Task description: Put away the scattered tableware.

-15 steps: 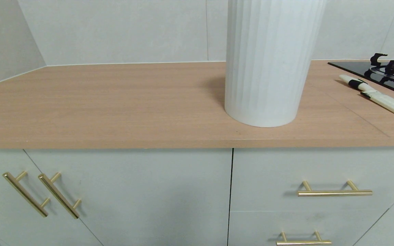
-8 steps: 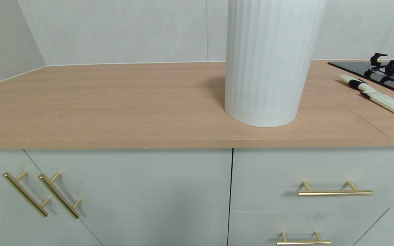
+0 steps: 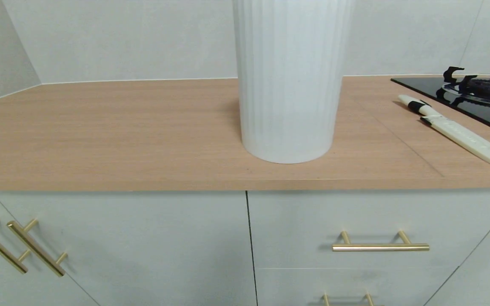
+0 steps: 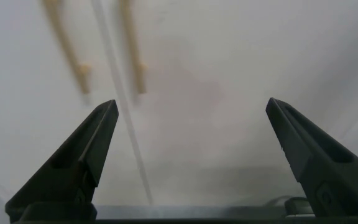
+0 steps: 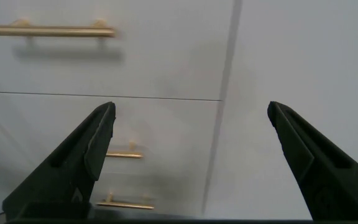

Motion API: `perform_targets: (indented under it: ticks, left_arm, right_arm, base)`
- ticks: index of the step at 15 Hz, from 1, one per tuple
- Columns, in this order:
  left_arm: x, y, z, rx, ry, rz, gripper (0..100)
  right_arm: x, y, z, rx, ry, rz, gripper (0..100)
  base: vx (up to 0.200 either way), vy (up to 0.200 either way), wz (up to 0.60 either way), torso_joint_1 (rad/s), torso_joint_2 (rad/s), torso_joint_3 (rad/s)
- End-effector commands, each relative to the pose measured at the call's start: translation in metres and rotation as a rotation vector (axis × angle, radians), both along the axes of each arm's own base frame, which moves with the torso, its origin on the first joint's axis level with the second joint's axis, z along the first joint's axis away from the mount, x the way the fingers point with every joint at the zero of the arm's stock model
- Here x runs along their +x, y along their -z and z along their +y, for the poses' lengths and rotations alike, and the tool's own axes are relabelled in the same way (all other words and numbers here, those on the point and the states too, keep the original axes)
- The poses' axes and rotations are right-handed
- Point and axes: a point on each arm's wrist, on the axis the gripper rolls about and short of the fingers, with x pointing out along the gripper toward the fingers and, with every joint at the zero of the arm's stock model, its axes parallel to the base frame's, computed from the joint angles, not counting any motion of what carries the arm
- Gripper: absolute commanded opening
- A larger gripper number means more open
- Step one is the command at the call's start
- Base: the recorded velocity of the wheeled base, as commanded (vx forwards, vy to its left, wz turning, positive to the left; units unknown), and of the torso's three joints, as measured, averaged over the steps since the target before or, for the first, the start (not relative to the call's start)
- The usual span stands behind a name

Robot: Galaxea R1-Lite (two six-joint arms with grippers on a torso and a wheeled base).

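My head camera and both grippers have shifted; knife and bin rest unmoved on counter. Left gripper and right gripper: jaws spread.

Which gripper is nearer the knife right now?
Right, most likely. The right gripper faces the drawers under the counter end where the knife lies; the left gripper faces the door handles, far left of it.

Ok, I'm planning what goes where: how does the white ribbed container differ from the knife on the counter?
The white ribbed container stands upright; the knife lies flat. The container is far bulkier and taller; the knife is slim and low. The container is plain white; the knife is cream with black bands at its handle. Both rest on the wooden counter.
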Motion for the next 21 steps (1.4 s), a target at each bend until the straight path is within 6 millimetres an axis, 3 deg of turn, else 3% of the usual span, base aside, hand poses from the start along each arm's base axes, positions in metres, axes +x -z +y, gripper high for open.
perform_targets:
  ticks: [1, 15, 21]
  left_arm:
    - [0.0000, 0.0000, 0.0000, -0.001, 0.000, 0.001, 100]
    - [0.0000, 0.0000, 0.0000, -0.001, 0.000, 0.001, 100]
    - [0.0000, 0.0000, 0.0000, -0.001, 0.000, 0.001, 100]
  right_arm:
    - [0.0001, -0.0001, 0.0000, -0.001, -0.001, 0.000, 100]
    - [0.0001, -0.0001, 0.0000, -0.001, -0.001, 0.000, 100]
    - [0.0001, 0.0000, 0.0000, -0.002, -0.002, 0.002, 100]
  base:
    - [0.000, 0.000, 0.00, 0.000, 0.00, 0.000]
    - [0.000, 0.000, 0.00, 0.000, 0.00, 0.000]
    - [0.000, 0.000, 0.00, 0.093, -0.34, -0.272]
